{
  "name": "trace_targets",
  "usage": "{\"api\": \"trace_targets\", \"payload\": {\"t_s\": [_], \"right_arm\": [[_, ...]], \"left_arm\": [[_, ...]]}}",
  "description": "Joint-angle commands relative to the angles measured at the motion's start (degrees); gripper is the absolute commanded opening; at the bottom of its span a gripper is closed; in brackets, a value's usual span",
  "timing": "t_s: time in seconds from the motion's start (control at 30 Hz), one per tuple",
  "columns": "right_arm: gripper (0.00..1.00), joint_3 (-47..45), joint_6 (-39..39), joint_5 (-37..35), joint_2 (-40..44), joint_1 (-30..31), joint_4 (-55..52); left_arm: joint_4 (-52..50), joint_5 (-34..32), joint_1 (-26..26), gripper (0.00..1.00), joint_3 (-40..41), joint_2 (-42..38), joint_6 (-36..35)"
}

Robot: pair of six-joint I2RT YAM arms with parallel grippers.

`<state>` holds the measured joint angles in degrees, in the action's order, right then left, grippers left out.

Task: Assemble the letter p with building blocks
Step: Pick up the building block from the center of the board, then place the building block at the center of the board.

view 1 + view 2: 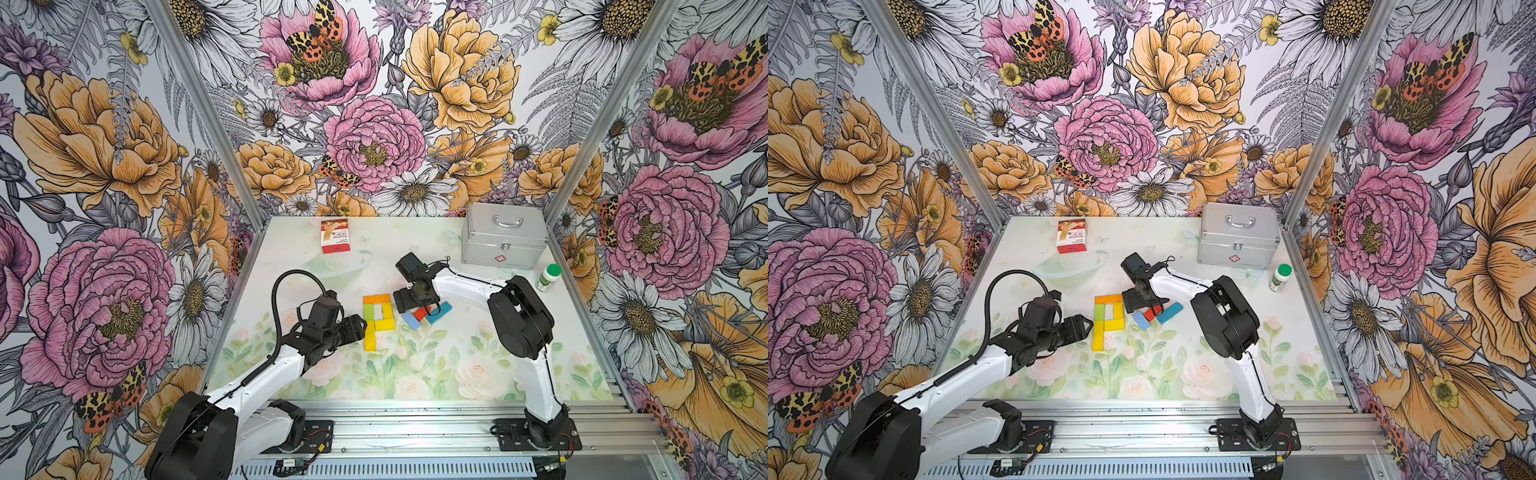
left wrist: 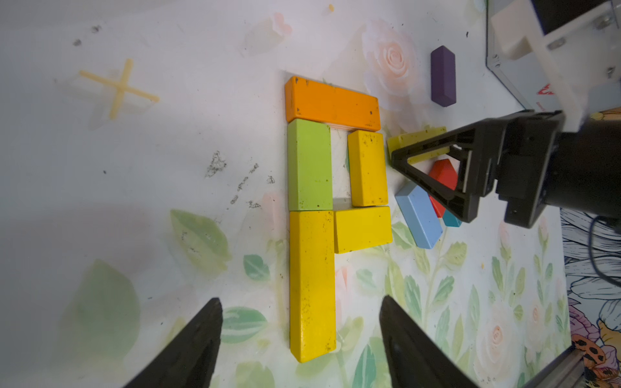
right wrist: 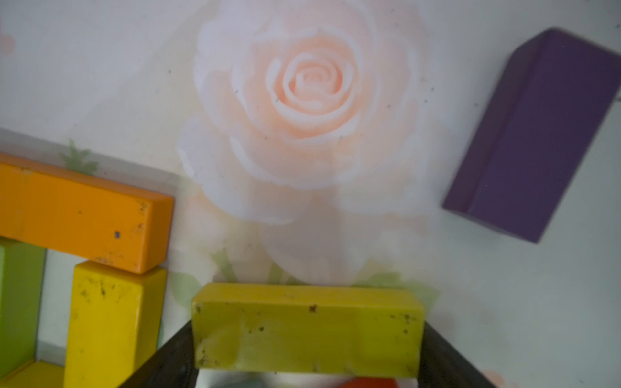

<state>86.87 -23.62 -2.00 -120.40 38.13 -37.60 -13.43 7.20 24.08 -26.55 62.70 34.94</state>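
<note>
Right fingers (image 3: 437, 369) stand at either end of an olive-yellow block (image 3: 307, 329), taking it by its length. They are spread wide, and I cannot tell whether they press on it or only flank it. That block lies just beside the short yellow upright (image 2: 368, 168) of the bowl. I judge the endwise hold is chosen to keep my fingertips clear of the letter.

My left fingers (image 2: 188, 349) are wide apart with nothing between them, hovering close by the stem, on the side away from the spare pieces. I read that as a guard, ready to square the stem if anything nudges it.

The letter p (image 1: 378, 322) lies flat in the middle of the counter (image 1: 415, 374), between my two arms. An orange block (image 2: 332, 104) caps it. A green block (image 2: 309, 164) and a long yellow block (image 2: 312, 285) run end to end as the stem. The upright and a yellow crosspiece (image 2: 363, 228) close the bowl. To my eye the shape is whole, so the olive piece looks like a leftover to be carried off.

The light blue block (image 2: 418, 216), red block (image 2: 443, 173) and teal block (image 2: 452, 220) are bunched together, overlapping, under my right arm. The purple block (image 2: 443, 75) lies alone, apart from both that bunch and the letter.
</note>
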Motion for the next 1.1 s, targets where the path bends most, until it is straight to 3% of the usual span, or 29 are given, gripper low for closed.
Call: {"api": "trace_targets", "payload": {"t_s": [0.0, 0.3, 0.57, 0.77, 1.07], "right_arm": [[0.27, -2.75, -2.54, 0.06, 4.4, -1.54, 1.35], [0.27, -5.5, -3.31, -1.16, 14.2, -4.88, 1.31], [0.29, -16.2, -4.85, -1.64, 20.46, -12.98, 1.11], [0.3, -21.33, -5.84, -2.28, 21.63, -17.23, 0.69], [0.32, -21.66, -4.93, -3.97, 18.19, -19.14, 0.69]], "left_arm": [[1.62, 1.39, -0.47, 0.74, -0.21, -0.13, -1.15], [1.63, -0.97, 3.83, 0.74, -3.06, 1.92, -1.03], [1.48, -2.7, 9.0, 0.74, -6.21, 3.83, -0.1], [1.43, -2.9, 10.12, 0.74, -7.47, 4.46, -0.22], [1.2, -2.85, 10.12, 0.74, -6.81, 3.65, -0.43]]}}
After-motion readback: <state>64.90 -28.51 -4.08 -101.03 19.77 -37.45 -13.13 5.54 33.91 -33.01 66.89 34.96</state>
